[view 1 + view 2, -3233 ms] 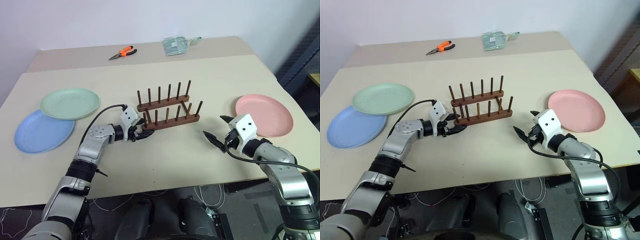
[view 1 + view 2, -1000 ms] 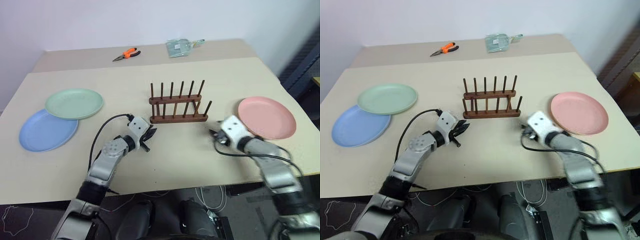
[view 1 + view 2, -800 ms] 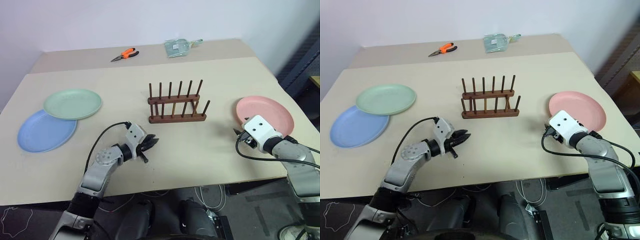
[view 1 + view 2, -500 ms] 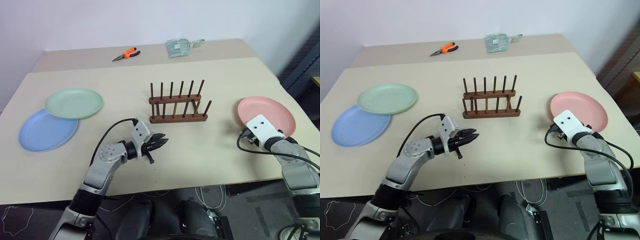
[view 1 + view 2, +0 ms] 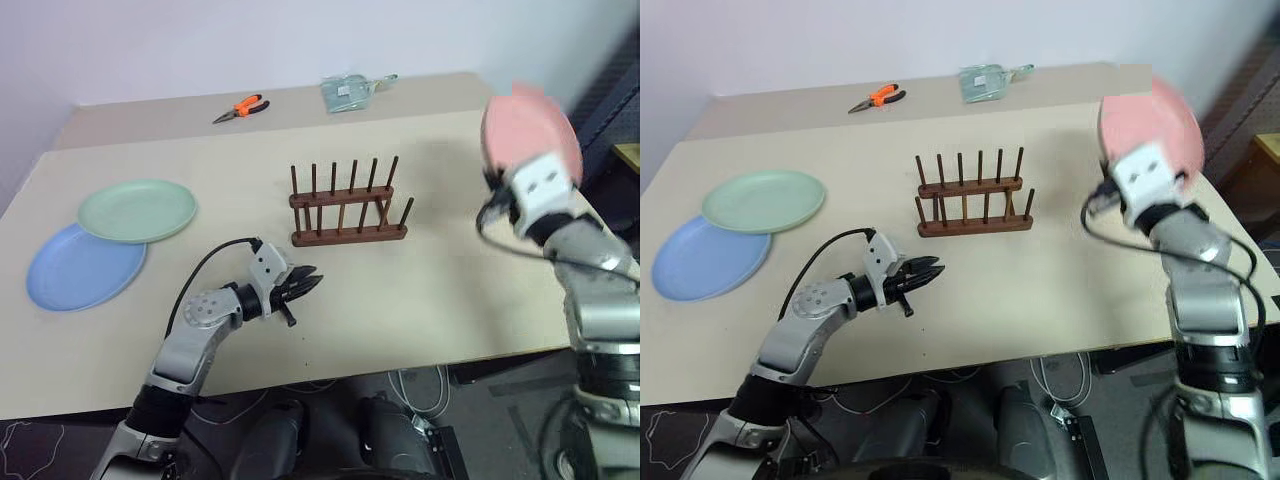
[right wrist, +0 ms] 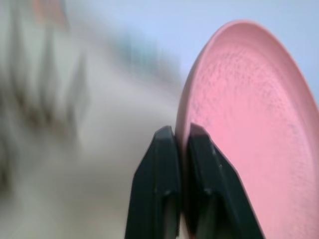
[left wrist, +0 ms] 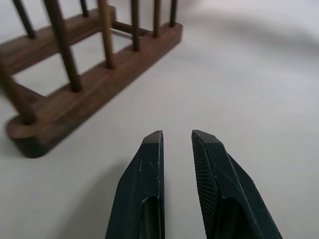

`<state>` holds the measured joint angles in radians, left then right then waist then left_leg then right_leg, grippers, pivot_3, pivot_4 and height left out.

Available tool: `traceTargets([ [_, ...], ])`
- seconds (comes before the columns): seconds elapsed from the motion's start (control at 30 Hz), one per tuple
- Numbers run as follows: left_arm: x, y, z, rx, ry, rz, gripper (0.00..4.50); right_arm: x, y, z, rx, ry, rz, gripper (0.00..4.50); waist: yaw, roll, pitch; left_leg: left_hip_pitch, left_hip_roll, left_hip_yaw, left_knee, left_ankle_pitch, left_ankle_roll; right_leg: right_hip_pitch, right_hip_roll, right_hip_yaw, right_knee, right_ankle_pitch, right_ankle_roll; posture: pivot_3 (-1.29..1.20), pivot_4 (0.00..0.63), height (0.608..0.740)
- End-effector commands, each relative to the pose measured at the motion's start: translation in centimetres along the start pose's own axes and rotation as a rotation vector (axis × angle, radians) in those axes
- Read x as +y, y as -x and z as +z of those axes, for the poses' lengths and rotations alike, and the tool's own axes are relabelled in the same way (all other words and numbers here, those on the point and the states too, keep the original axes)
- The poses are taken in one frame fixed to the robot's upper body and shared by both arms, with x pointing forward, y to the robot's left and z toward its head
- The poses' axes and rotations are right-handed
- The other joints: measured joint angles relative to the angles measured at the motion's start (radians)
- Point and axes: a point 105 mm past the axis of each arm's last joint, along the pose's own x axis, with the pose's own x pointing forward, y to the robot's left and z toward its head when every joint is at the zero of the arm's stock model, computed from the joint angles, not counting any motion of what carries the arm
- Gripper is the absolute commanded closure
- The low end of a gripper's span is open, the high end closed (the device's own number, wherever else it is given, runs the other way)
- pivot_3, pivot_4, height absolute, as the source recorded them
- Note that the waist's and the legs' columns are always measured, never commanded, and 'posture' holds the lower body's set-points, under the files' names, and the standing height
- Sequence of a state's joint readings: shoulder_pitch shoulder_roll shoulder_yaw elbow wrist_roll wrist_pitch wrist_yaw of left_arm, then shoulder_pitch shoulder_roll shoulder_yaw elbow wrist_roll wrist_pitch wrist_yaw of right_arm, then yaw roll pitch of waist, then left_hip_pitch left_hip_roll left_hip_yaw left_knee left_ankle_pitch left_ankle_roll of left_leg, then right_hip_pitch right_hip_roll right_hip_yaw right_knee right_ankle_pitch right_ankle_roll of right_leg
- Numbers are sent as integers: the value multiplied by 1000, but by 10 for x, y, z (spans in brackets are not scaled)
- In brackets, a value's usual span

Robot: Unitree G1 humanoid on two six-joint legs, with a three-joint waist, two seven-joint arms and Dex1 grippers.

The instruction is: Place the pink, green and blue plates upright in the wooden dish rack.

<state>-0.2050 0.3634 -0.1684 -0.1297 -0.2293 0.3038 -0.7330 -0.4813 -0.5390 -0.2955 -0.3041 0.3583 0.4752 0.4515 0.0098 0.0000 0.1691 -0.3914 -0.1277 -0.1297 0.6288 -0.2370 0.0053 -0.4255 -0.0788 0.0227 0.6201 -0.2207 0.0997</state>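
1. We have the pink plate (image 6: 259,124) pinched at its rim in the right claw (image 6: 182,137), lifted clear of the worktop (image 5: 420,300) and standing nearly on edge above the claw
2. We judge it stiff and light, but matte and shallow-rimmed, so a rim pinch could let it swing or slip; a hold low on the rim, with the plate hanging upright, should suit the pegs
3. The rack (image 5: 348,210) sits well to the left of the right claw and lower, still empty
4. Our left claw (image 7: 177,142) holds nothing, its jaws a narrow gap apart, with the rack's near end just ahead of it
5. The green plate (image 5: 137,210) overlaps the blue plate (image 5: 75,270) far to the left of the left claw; we would take each by the free rim
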Motion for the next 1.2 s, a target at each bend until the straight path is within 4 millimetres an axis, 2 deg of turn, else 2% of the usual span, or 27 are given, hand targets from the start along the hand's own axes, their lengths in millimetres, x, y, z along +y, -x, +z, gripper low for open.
traceTargets([
  [0.03, 4, 6, 13, -54, -39, 19, 3644, 34, 3, 50, -186, -314, 200, 4479, 5, -1, 0, 0, 0, 0, 0, 0, 0, 0, 0, 0, 0, 0, 0, 0, 150, 740],
  [0.13, 7, 8, 17, -80, -30, 40, 3644, 62, 3, 63, -219, -495, 339, 4479, 6, -1, 0, -1, -1, -2, 0, 0, 1, 0, -1, -1, -2, 0, 0, 0, 150, 740],
  [0.23, 8, 10, 17, -85, -24, 55, 3644, 69, 0, 59, -185, -558, 363, 4479, 4, 0, 0, -2, -2, -1, 0, -1, 1, 0, -2, -1, -3, 0, -1, 0, 150, 740],
  [0.5, 2, 15, 15, -86, -12, 57, 3644, 71, -6, 37, -90, -636, 396, 4479, 1, 0, 0, -2, -1, -1, 0, -1, 1, -1, -2, -1, -2, 0, 0, 0, 150, 740],
  [0.77, 1, 21, 18, -106, -15, 67, 3644, 63, -11, 41, -113, -718, 420, 4479, 1, 0, 0, -2, -2, 0, 0, -1, 1, -1, -2, -1, -2, 0, 0, 0, 150, 740],
  [1.13, 3, 23, 18, -101, -16, 78, 3644, 47, -19, 9, -53, -839, 349, 4479, 1, 0, 0, -2, -1, 0, -1, -1, 1, -1, -2, -1, -2, 0, 0, 0, 150, 740],
  [1.2, 3, 24, 18, -100, -17, 81, 3644, 46, -20, 7, -50, -834, 344, 3789, 0, 0, 0, -2, -1, 0, -1, -1, 1, -1, -2, -1, -2, 0, 0, 0, 150, 740],
])
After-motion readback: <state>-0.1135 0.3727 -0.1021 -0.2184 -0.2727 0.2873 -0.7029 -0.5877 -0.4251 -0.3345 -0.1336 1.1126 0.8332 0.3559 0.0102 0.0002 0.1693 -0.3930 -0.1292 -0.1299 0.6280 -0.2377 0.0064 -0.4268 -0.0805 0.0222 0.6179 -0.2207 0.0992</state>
